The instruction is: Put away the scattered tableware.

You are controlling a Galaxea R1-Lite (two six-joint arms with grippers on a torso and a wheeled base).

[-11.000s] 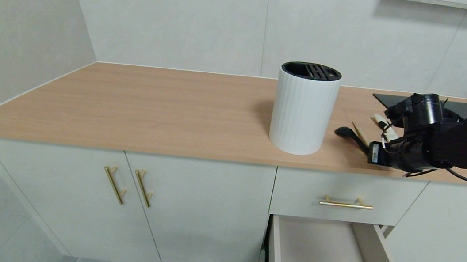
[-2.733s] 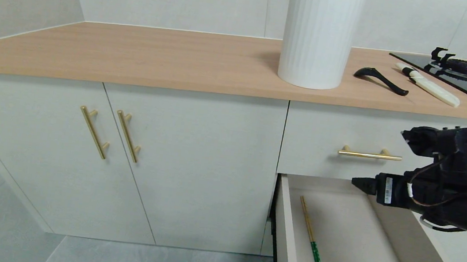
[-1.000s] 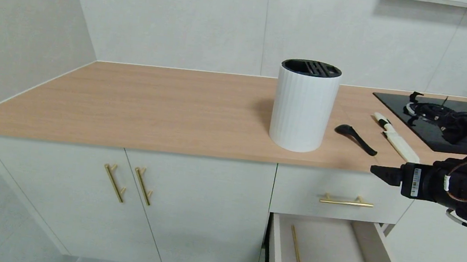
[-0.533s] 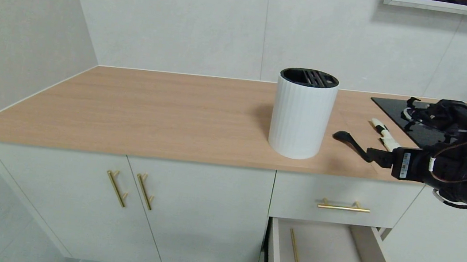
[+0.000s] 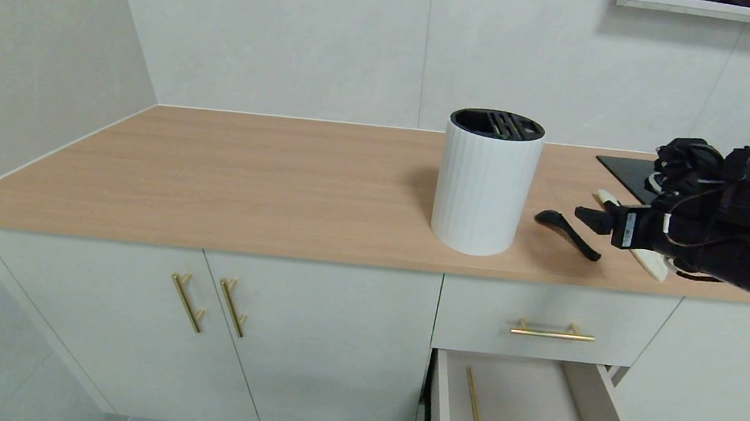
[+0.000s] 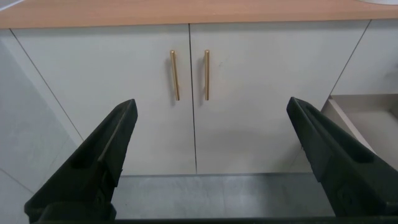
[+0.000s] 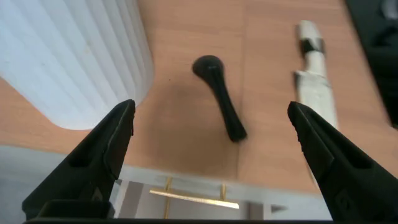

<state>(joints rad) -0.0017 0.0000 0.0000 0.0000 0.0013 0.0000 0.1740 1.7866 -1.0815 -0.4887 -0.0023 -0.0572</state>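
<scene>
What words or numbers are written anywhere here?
White sticker on the right gripper: print too small to read.
White holder, knife, black spoon, chopsticks, cupboards: no words or numbers seen.

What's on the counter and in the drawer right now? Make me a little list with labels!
counter: white ribbed holder, black spoon, white knife next to the stove
drawer: open, chopsticks lying inside
right end effector: open, hovering by the black spoon
left end effector: open, facing the cupboard doors
not yet put away: black spoon, white knife
</scene>
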